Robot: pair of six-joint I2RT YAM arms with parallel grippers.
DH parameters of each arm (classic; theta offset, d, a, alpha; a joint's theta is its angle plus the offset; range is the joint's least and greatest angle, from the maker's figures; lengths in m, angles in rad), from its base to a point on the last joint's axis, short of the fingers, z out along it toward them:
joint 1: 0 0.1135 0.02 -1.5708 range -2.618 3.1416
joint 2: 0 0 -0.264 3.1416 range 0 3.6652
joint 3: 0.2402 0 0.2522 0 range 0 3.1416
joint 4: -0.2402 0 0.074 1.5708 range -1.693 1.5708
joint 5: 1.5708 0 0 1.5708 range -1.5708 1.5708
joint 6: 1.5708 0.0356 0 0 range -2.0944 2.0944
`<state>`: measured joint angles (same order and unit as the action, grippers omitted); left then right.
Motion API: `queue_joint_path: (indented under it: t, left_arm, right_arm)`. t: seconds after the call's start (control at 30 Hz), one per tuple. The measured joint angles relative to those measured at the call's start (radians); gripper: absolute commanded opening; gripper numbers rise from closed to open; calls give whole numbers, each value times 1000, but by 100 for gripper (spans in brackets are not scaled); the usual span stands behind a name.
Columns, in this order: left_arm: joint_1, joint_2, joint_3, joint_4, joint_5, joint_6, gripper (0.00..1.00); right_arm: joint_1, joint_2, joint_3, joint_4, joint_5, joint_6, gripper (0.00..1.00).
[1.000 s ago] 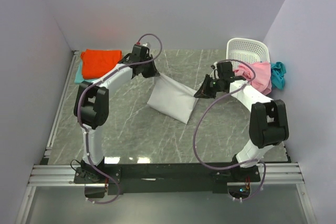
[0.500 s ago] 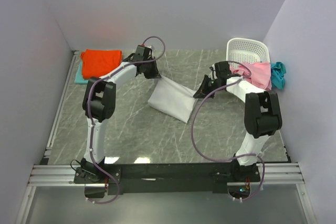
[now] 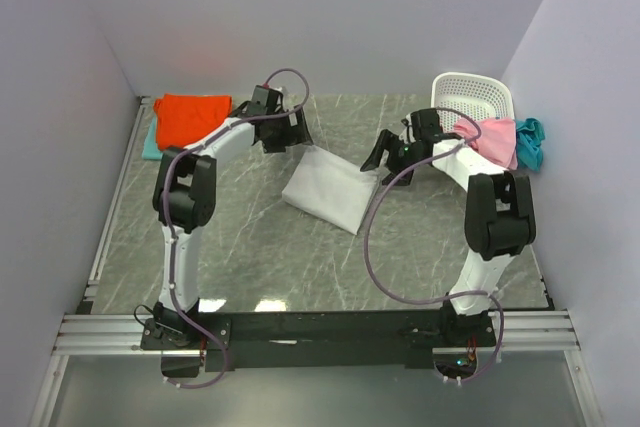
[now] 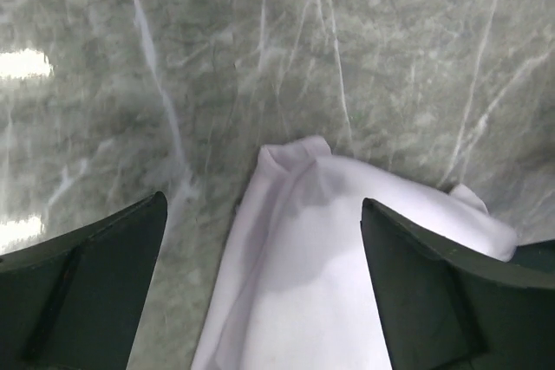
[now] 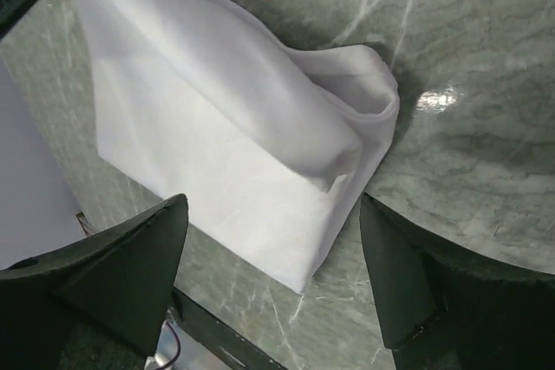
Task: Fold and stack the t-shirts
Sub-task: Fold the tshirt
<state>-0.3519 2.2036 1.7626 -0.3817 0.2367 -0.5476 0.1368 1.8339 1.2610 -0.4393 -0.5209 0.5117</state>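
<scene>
The white t-shirt [image 3: 330, 190] lies folded in a rough rectangle in the middle of the table. My left gripper [image 3: 297, 134] hovers open over its far left corner, where the cloth [image 4: 321, 257] lies loose between the spread fingers [image 4: 87, 283]. Open too, my right gripper [image 3: 385, 159] hangs above the far right corner, and the folded edge [image 5: 217, 110] rests on the marble below it. At the far left an orange-red t-shirt [image 3: 190, 117] lies folded on a pale aqua one [image 3: 150, 145]. A pink t-shirt [image 3: 493, 139] and a teal-blue one [image 3: 530, 142] hang at the far right.
A white perforated laundry basket [image 3: 470, 97] stands tipped at the back right, with the pink shirt draped over its rim. Walls close in the table on the left, the back and the right. The metal rail [image 3: 320, 332] carrying the arm bases runs along the near edge.
Both grippers have gone from shut to open and let go of the white t-shirt's far corners. The cloth has settled flat, and the right gripper has drawn back a little.
</scene>
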Motion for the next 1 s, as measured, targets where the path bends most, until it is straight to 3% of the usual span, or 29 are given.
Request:
queue_joint_path:
  t: [0.43,0.73,1.0]
  left_arm:
    - [-25,-337,-288,71,68,-19,99]
    - [-67,-381,-471,136,136,-78,99]
    - [-66,-357,-500,150,166,-92,100]
  right_arm:
    - [89,-174,-60,32,-24,15,88]
    - [151,-63,23,23,6,21,89]
    - [148,92,136,-7,72,19,89]
